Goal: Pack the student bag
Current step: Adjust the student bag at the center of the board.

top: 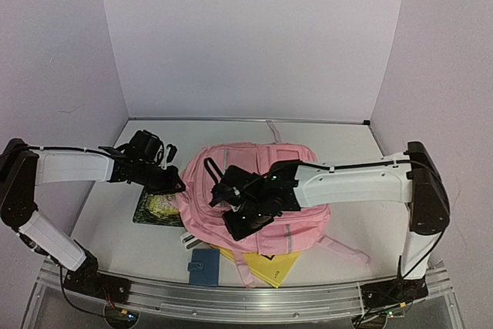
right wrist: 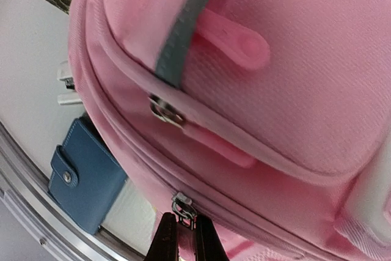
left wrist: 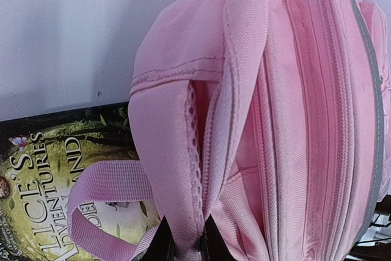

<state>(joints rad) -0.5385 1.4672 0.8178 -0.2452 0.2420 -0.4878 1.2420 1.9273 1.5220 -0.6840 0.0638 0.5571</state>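
The student bag [top: 231, 163] is a big pink backpack lying mid-table. At its left edge my left gripper [top: 176, 184] is shut on a fold of the bag's fabric beside a zip line; in the left wrist view the pinch [left wrist: 185, 239] holds pink cloth of the bag [left wrist: 293, 120]. My right gripper [top: 233, 227] reaches over the bag's near left side. Seen from the right wrist, it [right wrist: 186, 231] is shut on the pink pull tab under a metal zip slider [right wrist: 183, 205] on the bag [right wrist: 293, 90].
An Alice's Adventures in Wonderland book [top: 158, 207] [left wrist: 55, 175] lies left of the bag, partly under a pink strap [left wrist: 104, 187]. A blue snap wallet [top: 204, 267] [right wrist: 82, 175] and a yellow book [top: 271, 269] lie at the near side by the metal rail [top: 231, 298].
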